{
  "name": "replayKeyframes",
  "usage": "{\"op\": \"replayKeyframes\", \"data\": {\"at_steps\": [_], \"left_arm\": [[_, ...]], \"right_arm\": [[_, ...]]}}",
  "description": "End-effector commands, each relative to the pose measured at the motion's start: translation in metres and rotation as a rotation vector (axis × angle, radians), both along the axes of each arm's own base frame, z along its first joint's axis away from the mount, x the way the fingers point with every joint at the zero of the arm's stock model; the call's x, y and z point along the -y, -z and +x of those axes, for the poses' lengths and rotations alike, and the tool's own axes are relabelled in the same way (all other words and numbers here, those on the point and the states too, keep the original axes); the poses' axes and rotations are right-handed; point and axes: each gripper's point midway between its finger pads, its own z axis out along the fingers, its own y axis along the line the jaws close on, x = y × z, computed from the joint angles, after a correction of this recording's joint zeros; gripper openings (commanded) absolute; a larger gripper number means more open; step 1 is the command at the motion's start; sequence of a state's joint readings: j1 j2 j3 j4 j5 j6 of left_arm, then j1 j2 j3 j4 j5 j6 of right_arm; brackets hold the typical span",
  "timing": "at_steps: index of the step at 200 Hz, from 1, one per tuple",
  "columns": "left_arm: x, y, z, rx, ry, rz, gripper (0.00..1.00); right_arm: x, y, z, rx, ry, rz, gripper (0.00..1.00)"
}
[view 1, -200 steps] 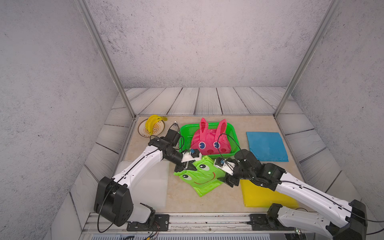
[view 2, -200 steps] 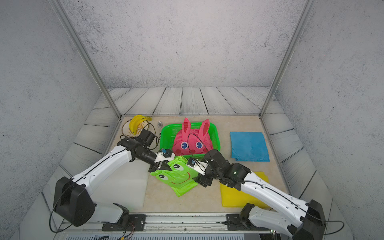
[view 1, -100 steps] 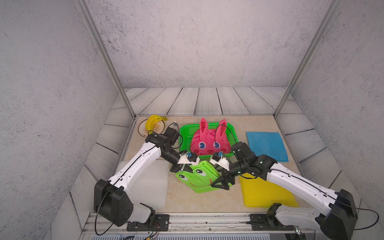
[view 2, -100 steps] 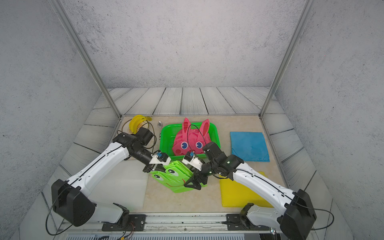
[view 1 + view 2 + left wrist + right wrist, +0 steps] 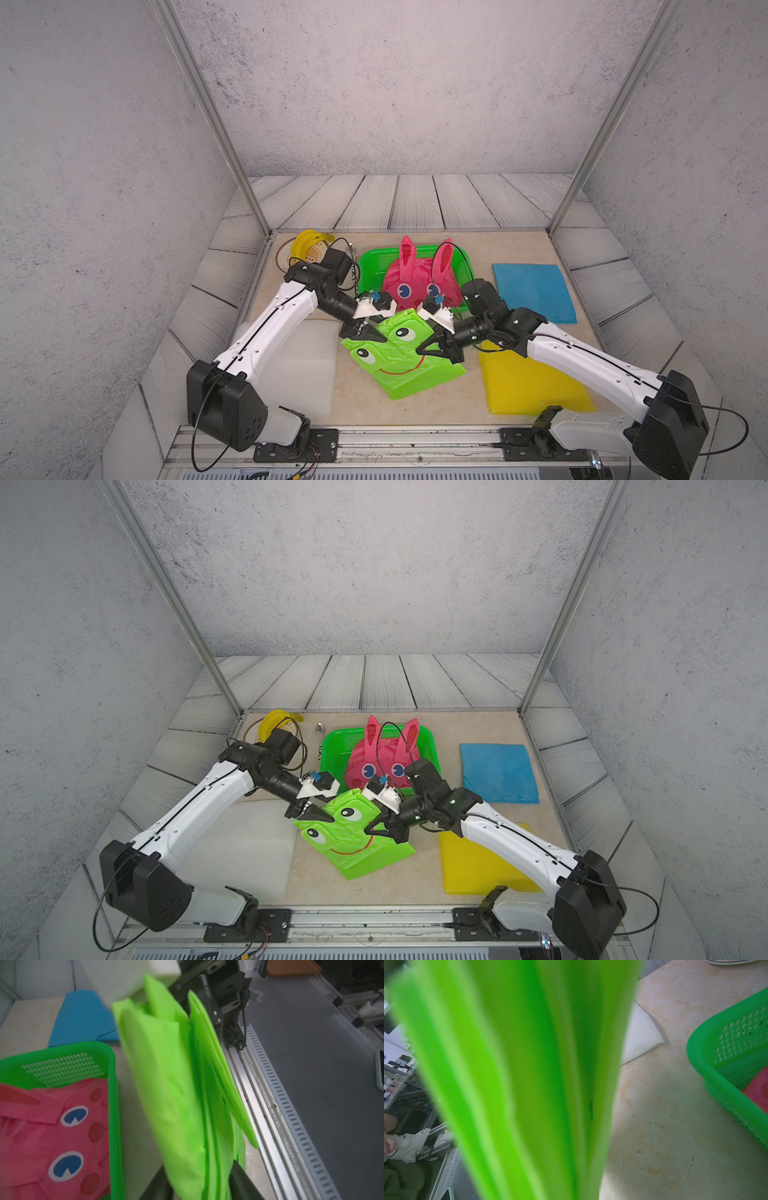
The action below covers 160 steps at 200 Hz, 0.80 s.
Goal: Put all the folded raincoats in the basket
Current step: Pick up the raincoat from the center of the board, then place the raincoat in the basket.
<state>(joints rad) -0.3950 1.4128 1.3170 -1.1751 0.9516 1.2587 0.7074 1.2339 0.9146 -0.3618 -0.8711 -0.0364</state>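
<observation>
The folded raincoat [image 5: 395, 361], bright green with a frog face, hangs tilted in front of the basket [image 5: 368, 266], its lowest corner on the table. My left gripper [image 5: 372, 334] is at its left upper edge. In the left wrist view the two dark fingers stand apart with the raincoat [image 5: 187, 1105] loose between them, beside the basket [image 5: 113, 1084]. My right gripper [image 5: 419, 352] is shut on the right edge. Green cloth [image 5: 519, 1074] fills the right wrist view and hides its fingers. Both top views show the same, with the raincoat [image 5: 353, 841] before the basket [image 5: 332, 750].
A pink bunny raincoat [image 5: 415, 282] lies in the basket. On the table lie a blue folded cloth [image 5: 534, 291] at the right, a yellow one [image 5: 528, 386] at the front right and a white one [image 5: 299, 365] at the front left. A plate with a yellow item [image 5: 307, 245] stands at the back left.
The right gripper has moved onto the raincoat's right edge and shut on it. The left gripper's fingers have spread. The raincoat was lifted off the table and now hangs tilted.
</observation>
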Motion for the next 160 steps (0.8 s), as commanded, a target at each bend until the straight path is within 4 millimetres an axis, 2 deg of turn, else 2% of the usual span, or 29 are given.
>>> {"op": "replayKeyframes", "data": {"at_steps": [1, 21, 37, 44, 75, 89, 112, 160], "left_arm": [[-0.006, -0.005, 0.011, -0.021, -0.079, 0.005, 0.64], [-0.015, -0.007, 0.024, -0.035, -0.151, -0.022, 0.76], [-0.023, -0.007, 0.044, -0.047, -0.264, -0.035, 0.88], [-0.027, -0.005, 0.055, -0.046, -0.325, -0.034, 0.99], [-0.051, 0.020, 0.100, 0.001, -0.573, 0.026, 0.99], [-0.065, 0.037, 0.114, 0.041, -0.673, 0.085, 1.00], [-0.085, 0.060, 0.124, 0.060, -0.786, 0.125, 1.00], [-0.135, 0.070, 0.148, 0.095, -1.040, 0.094, 1.00]], "right_arm": [[0.009, -0.025, 0.015, 0.027, 0.058, 0.076, 0.00], [0.021, -0.036, 0.041, 0.038, 0.154, 0.101, 0.00], [0.029, -0.041, 0.062, 0.063, 0.226, 0.106, 0.00], [0.030, -0.043, 0.070, 0.073, 0.248, 0.107, 0.00], [0.029, -0.062, 0.104, 0.099, 0.307, 0.143, 0.00], [0.027, -0.069, 0.121, 0.099, 0.344, 0.157, 0.00], [0.020, -0.068, 0.156, 0.039, 0.435, 0.125, 0.00], [0.009, -0.048, 0.225, -0.109, 0.606, 0.147, 0.00]]}}
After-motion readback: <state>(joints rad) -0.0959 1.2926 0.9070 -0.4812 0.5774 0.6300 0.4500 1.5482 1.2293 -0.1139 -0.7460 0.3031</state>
